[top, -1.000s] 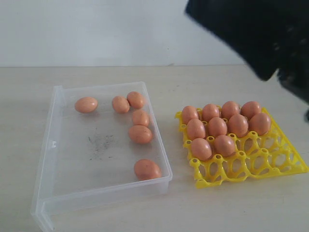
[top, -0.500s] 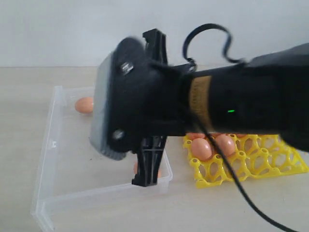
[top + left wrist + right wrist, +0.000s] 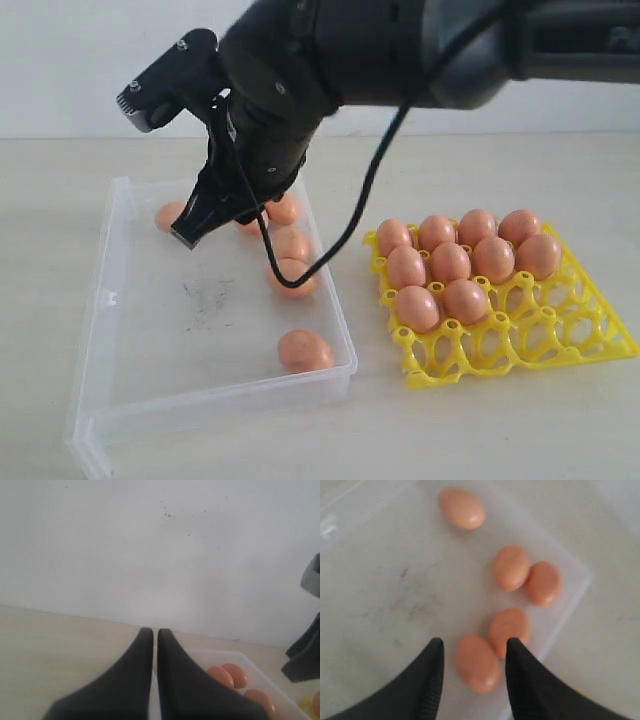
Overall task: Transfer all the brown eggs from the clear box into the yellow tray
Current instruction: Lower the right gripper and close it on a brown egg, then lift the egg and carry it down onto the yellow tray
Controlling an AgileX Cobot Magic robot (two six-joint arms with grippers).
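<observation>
The clear box (image 3: 120, 330) holds several brown eggs, among them one near its front wall (image 3: 305, 350) and one at mid right (image 3: 290, 278). My right gripper (image 3: 195, 232) hangs open above the box. In the right wrist view its open fingers (image 3: 474, 647) frame one egg (image 3: 477, 664) lying below them, untouched, with another egg (image 3: 509, 626) just beside it. The yellow tray (image 3: 520, 350) on the right carries several eggs (image 3: 450, 262) in its back rows. My left gripper (image 3: 152, 631) is shut and empty, off the box's edge (image 3: 215, 655).
The right arm (image 3: 400, 50) spans the upper part of the exterior view and hides part of the box's back. Dark scuffs (image 3: 205, 295) mark the box floor. The tray's front cups (image 3: 545, 330) hold nothing. A pale wall stands behind the table.
The right arm has swung from the upper right across the view, past the camera, and now holds its gripper over the clear box. The eggs have not moved.
</observation>
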